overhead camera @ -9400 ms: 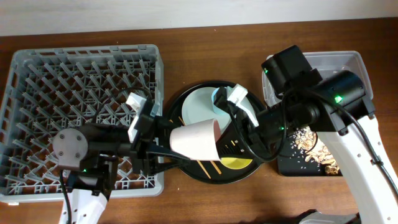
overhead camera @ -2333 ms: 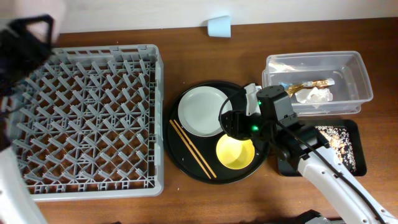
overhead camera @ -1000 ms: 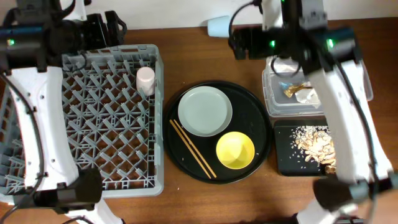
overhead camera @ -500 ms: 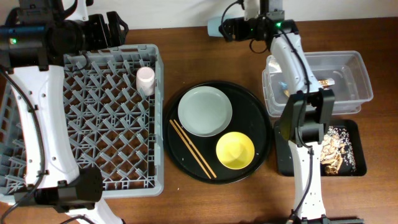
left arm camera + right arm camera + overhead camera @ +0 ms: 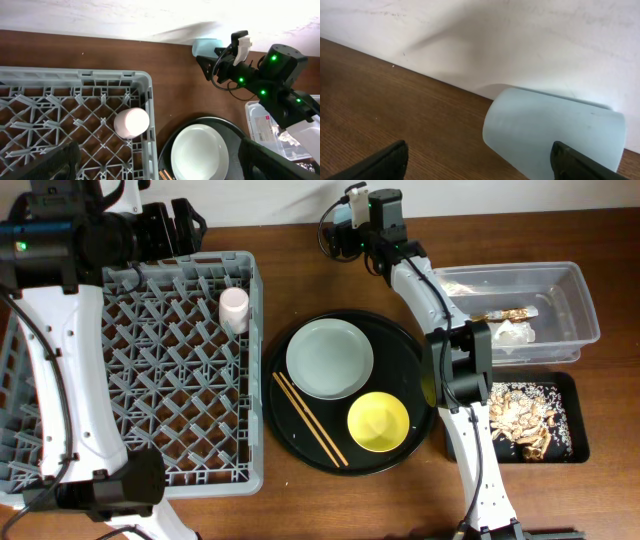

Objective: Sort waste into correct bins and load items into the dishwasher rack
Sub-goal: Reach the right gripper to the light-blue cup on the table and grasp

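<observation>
The small blue cup (image 5: pixel 555 131) lies on its side by the wall, at the table's far edge. My right gripper (image 5: pixel 480 169) is open just in front of it, the cup nearer the right finger. From overhead that gripper (image 5: pixel 337 238) half covers the blue cup (image 5: pixel 344 218). The pink cup (image 5: pixel 233 308) stands in the grey dishwasher rack (image 5: pixel 60 380). My left gripper (image 5: pixel 188 225) hovers open above the rack's far edge, holding nothing. The pale plate (image 5: pixel 330 360), yellow bowl (image 5: pixel 378 422) and chopsticks (image 5: pixel 310 418) rest on the round black tray.
The clear tub (image 5: pixel 580 300) at the right holds a white tissue (image 5: pixel 512 332) and a foil wrapper (image 5: pixel 500 315). Below it the shallow black tray (image 5: pixel 565 385) holds food scraps (image 5: pixel 515 415). The round black tray (image 5: pixel 425 380) sits between rack and bins.
My right arm has swung out to the far edge, from over the round black tray to the blue cup. The left arm has put the pink cup in the rack.
</observation>
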Controlling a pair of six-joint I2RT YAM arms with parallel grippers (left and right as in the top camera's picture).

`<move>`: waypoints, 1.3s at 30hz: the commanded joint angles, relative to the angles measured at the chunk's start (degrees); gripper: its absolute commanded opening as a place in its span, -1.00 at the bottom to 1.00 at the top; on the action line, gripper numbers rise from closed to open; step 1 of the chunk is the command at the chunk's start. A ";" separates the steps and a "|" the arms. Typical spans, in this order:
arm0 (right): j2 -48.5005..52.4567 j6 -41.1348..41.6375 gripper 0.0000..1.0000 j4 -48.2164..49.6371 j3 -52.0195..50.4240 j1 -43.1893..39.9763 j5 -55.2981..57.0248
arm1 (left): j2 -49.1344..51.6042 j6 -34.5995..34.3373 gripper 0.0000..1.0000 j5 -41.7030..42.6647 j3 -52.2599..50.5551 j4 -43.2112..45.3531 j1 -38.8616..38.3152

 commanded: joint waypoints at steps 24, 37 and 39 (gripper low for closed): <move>3.10 3.34 0.71 -13.68 8.48 -3.04 -1.66 | 0.17 -0.31 0.98 0.42 0.15 0.13 -0.02; 3.91 3.34 -0.21 -12.94 8.11 -0.68 -1.01 | 0.17 -0.31 0.98 0.42 0.15 0.13 -0.02; 3.91 3.34 -0.34 -12.94 8.11 -0.68 -0.98 | 0.17 -0.31 0.98 0.42 0.15 0.13 -0.02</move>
